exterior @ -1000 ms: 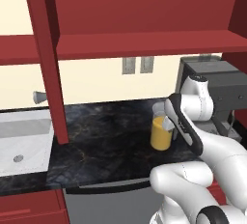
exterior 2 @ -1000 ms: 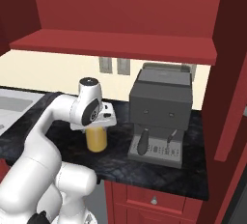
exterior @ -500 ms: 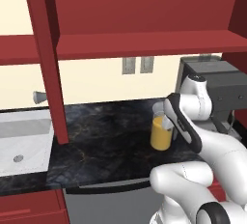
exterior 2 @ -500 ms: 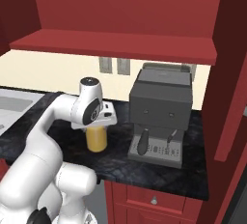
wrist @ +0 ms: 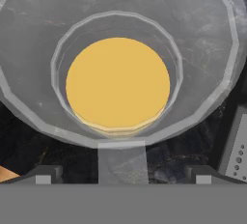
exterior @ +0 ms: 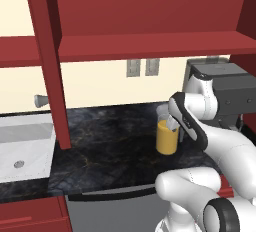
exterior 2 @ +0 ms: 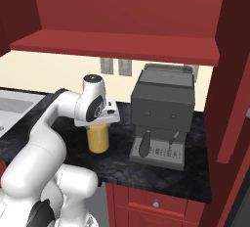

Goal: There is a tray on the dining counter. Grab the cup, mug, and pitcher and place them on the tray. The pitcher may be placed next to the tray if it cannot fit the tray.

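The pitcher (exterior: 166,137) of orange liquid stands on the black countertop (exterior: 110,148), toward its right end, just left of the dark coffee machine (exterior 2: 162,116). The gripper (wrist: 123,177) hangs at the pitcher's handle, jaws spread wide with a fingertip (wrist: 43,175) either side, holding nothing.
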### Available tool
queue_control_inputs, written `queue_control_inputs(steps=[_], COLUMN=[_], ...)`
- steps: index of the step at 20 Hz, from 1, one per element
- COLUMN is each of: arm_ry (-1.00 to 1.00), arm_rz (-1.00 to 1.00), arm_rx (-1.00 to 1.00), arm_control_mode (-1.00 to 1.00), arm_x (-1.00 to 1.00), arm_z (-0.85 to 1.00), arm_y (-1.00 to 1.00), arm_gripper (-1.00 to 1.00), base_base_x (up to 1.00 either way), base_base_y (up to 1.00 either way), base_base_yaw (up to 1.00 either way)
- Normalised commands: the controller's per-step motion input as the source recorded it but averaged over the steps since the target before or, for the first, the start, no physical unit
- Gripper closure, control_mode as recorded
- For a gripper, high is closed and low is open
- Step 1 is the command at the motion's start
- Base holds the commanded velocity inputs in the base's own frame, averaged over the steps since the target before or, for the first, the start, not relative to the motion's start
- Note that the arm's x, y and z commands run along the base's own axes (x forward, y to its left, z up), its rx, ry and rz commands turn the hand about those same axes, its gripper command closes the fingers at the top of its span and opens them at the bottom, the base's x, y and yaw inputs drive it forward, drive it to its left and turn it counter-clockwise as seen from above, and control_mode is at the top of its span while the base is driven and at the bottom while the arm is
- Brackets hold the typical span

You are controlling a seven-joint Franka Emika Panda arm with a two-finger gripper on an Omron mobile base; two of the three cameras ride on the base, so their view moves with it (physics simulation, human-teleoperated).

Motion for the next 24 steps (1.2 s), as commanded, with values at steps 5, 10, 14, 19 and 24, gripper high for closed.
queue_control_inputs(steps=[5, 10, 14, 19, 24], arm_ry=[0.01, 0.02, 0.0, 0.0, 0.0], arm_rz=[0.0, 0.0, 0.0, 0.0, 0.0], arm_rx=[0.0, 0.0, 0.0, 0.0, 0.0], arm_control_mode=[-1.0, -1.0, -1.0, -1.0, -1.0], arm_x=[0.0, 0.0, 0.0, 0.0, 0.0], arm_z=[-0.15, -0.13, 0.0, 0.0, 0.0], arm_y=[0.0, 0.01, 0.01, 0.0, 0.0], arm_gripper=[-1.0, -1.0, -1.0, -1.0, -1.0], base_base_x=[0.0, 0.0, 0.0, 0.0, 0.0], base_base_y=[0.0, 0.0, 0.0, 0.0, 0.0], base_base_yaw=[0.0, 0.0, 0.0, 0.0, 0.0])
